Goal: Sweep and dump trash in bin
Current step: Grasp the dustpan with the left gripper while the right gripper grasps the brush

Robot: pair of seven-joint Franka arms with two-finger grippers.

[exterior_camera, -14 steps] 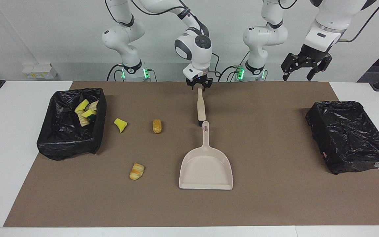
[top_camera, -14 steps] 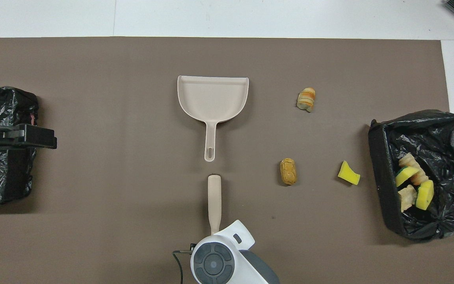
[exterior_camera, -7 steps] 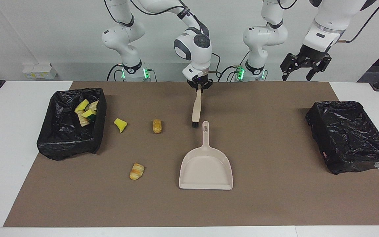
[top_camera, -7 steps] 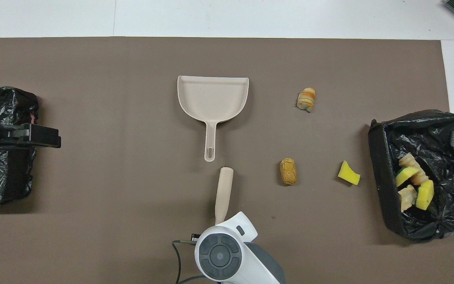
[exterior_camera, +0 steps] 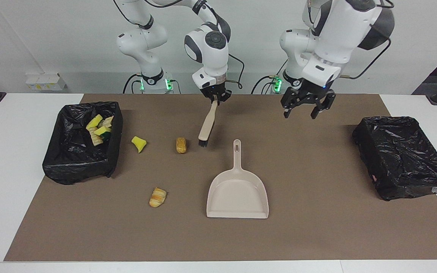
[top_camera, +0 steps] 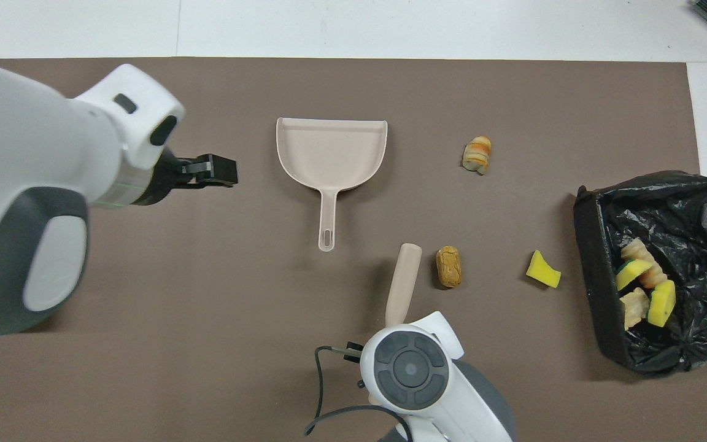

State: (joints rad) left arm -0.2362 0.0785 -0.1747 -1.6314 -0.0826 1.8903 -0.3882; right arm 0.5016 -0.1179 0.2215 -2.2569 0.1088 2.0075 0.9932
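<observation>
Trash pieces near the right gripper [exterior_camera: 214, 99] come first. That gripper is pinched shut on the top end of the small brush [exterior_camera: 206, 125], which hangs tilted, bristles down, over the brown mat [exterior_camera: 317, 235]. Just beside the bristles, toward the right arm's end of the table, lies the brown bread roll [exterior_camera: 181, 145]; its long side runs toward and away from the robots. Past it sits the yellow sponge wedge [exterior_camera: 139, 143], and then the black-lined bin [exterior_camera: 57, 167] with four pieces already inside. A striped pastry [exterior_camera: 157, 197] lies farther from the robots, tilted a little.

These bits look light and soft — a gentle push from the bristles should slide or roll them. No need to grab them.

On the brush's other flank rests the beige dustpan [exterior_camera: 237, 193], handle pointing at the robots, mouth pointing away.

The left gripper [exterior_camera: 305, 107] hangs open over the mat, holding nothing — well apart from the second bin [exterior_camera: 404, 159].
</observation>
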